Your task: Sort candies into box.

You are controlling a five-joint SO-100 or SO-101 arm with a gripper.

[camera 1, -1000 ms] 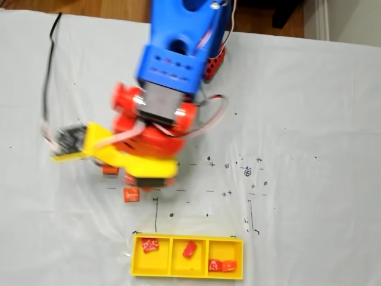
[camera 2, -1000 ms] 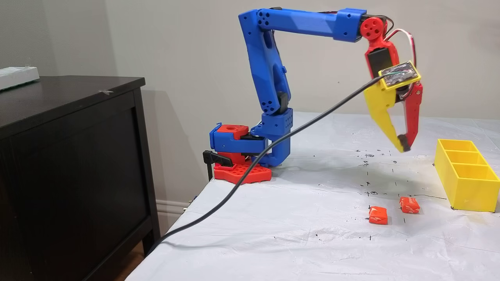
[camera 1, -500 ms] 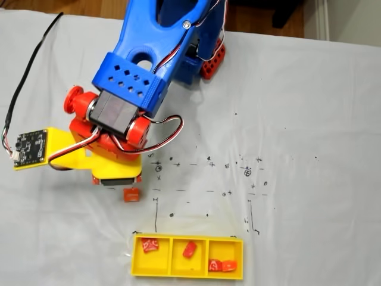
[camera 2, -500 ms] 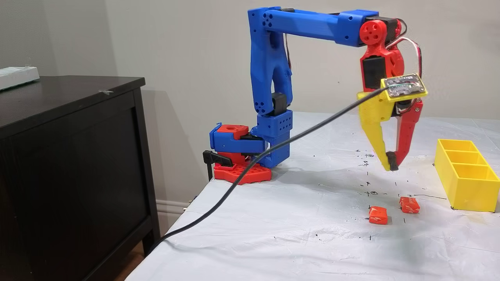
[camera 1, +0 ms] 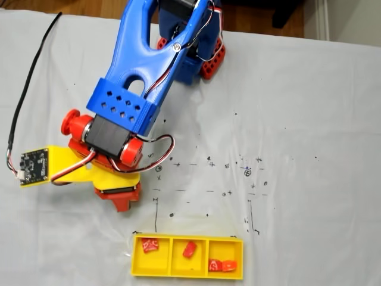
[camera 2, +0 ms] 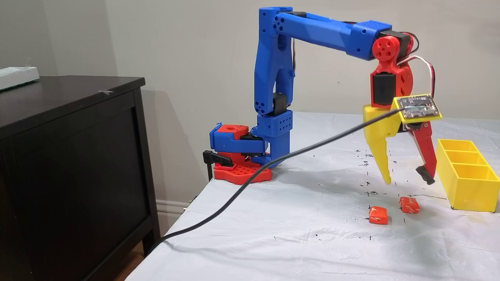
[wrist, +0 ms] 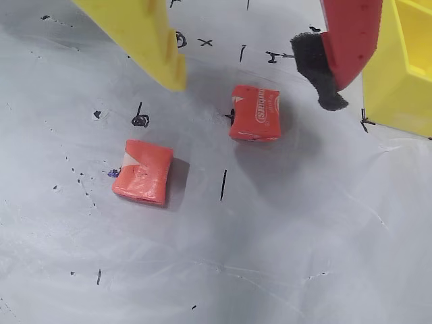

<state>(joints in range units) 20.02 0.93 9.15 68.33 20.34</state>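
Orange-red candies: two lie loose on the sheet just beside the box (camera 2: 465,183). Gripper (camera 2: 408,180) hangs above them, spread wide, holding nothing. Step in hand, by judgement: reaching for the candy nearer the box (wrist: 255,113). Next move calls for lowering astride it, then closing. Its white wrapper print is partly readable. The other candy (wrist: 142,171) lies farther from the box, which holds four.

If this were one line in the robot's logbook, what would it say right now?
gripper: open, empty, above table | loose candies: two, on table beside box | box: four candies inside | next: likely descend on nearer candy
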